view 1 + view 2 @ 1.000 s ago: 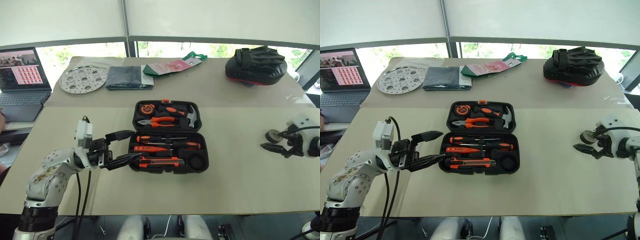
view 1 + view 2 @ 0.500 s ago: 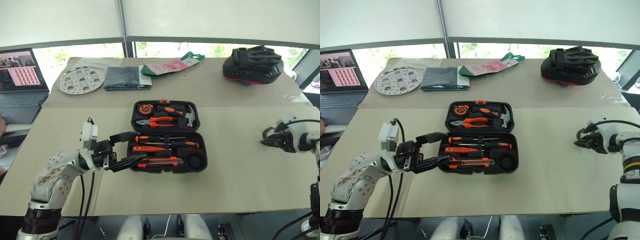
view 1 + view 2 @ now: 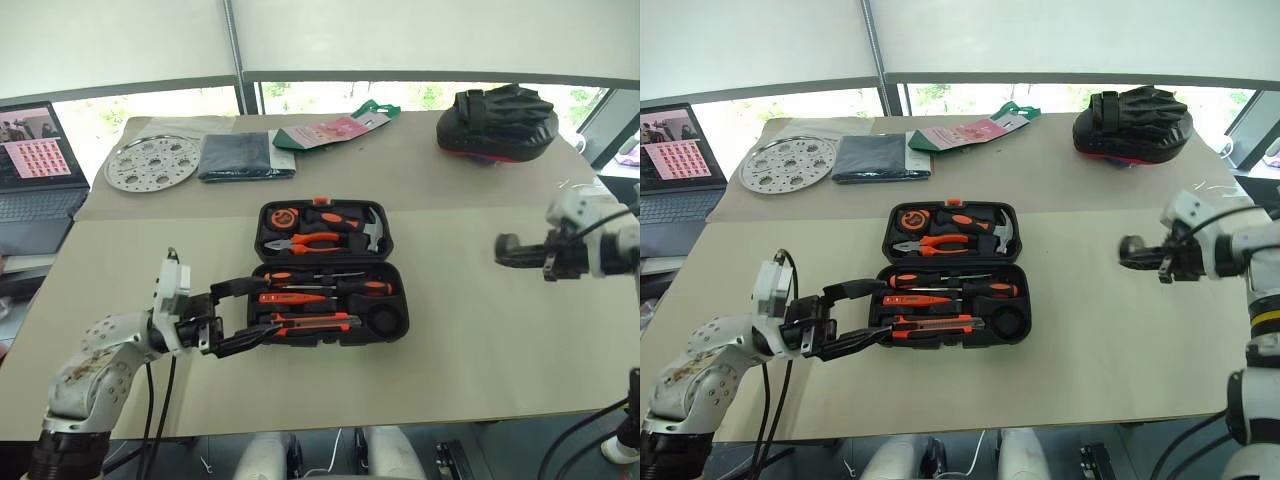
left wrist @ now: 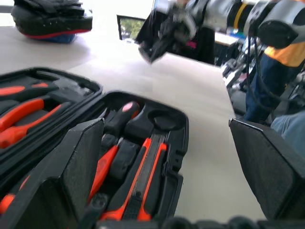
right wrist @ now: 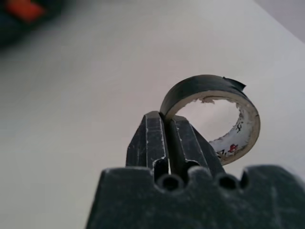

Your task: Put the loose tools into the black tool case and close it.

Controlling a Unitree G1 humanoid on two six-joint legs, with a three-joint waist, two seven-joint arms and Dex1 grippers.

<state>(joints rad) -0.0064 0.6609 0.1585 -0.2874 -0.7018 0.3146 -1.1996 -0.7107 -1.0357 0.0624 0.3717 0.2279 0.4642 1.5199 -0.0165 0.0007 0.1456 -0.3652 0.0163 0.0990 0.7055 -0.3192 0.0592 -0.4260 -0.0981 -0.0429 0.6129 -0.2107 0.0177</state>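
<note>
Right wrist view: right end effector (image 5: 167,131) clamped on rim of black tape roll (image 5: 214,119), held above worktop (image 3: 480,350) well right of black tool case (image 3: 330,272). Case lies open; long screwdrivers (image 3: 330,287) and utility knife (image 3: 310,322) sit in front half, long axes left-right. Left end effector (image 3: 245,315) spread wide, pointing right at case's left edge.

Lab: laptop (image 3: 35,165), cabled test table (image 3: 480,330)
</note>
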